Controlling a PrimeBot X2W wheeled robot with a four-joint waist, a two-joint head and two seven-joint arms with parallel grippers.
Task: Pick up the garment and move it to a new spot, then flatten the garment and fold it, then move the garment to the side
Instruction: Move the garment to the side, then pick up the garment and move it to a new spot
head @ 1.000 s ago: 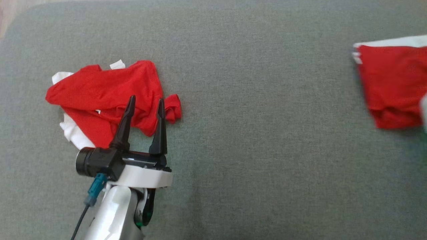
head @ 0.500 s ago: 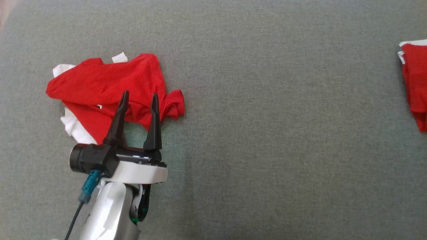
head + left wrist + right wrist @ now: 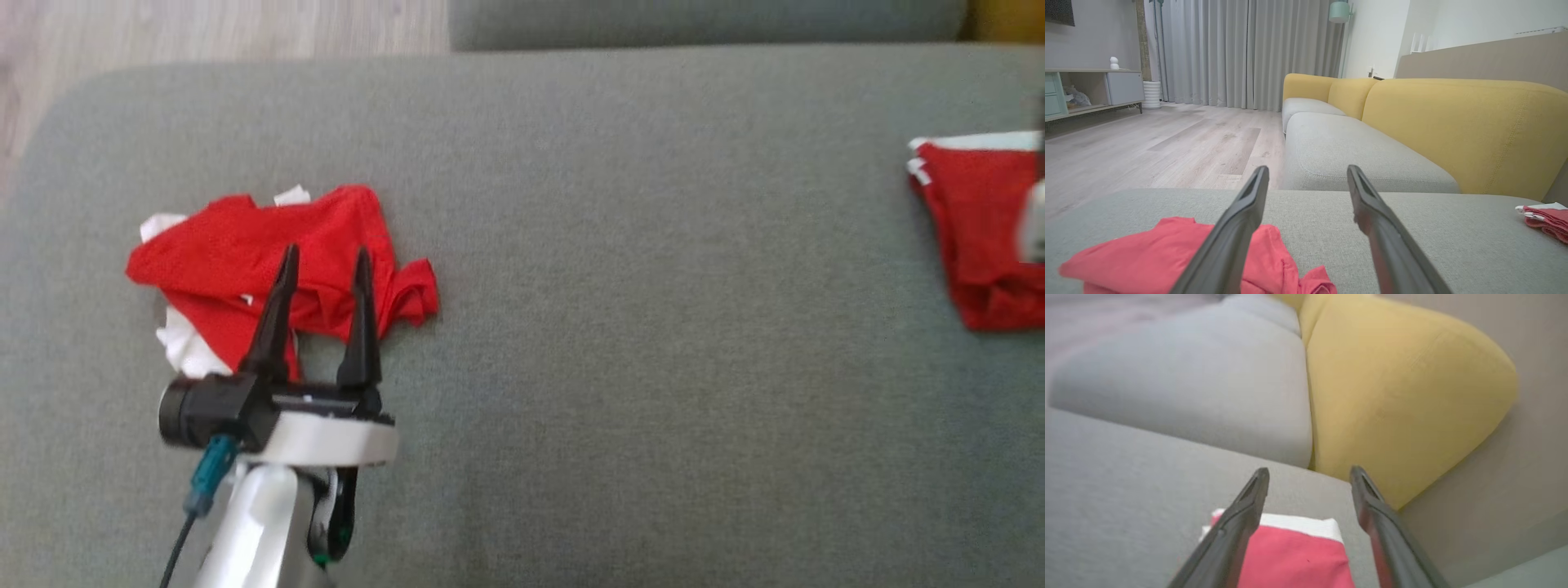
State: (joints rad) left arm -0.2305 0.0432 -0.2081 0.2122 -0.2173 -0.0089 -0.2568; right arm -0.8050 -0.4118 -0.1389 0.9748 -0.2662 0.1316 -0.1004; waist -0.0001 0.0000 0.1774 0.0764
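Observation:
A crumpled red and white garment [image 3: 212,253] [image 3: 1147,261] lies on the left part of the grey cushion [image 3: 653,327]. My left gripper [image 3: 325,253] [image 3: 1308,169] hovers open over its near right edge, with nothing between the fingers. At the cushion's right end lies a folded red garment [image 3: 971,220] [image 3: 1545,218] [image 3: 1294,559] with a white band. My right gripper [image 3: 1308,473] is open just above this folded garment, its fingers standing either side of the cloth. A blurred pale part of the right arm [image 3: 1033,220] crosses the head view's right edge.
Wooden floor [image 3: 204,33] [image 3: 1147,151] lies beyond the cushion's rounded far left corner. A second grey seat [image 3: 1339,151] and a yellow backrest [image 3: 1453,122] [image 3: 1392,396] stand behind. The cushion's wide middle is bare fabric.
The head camera has shifted, so the cushion's back edge and the floor now show. My left gripper stays open over the crumpled garment. My right gripper, shut earlier, now stands open.

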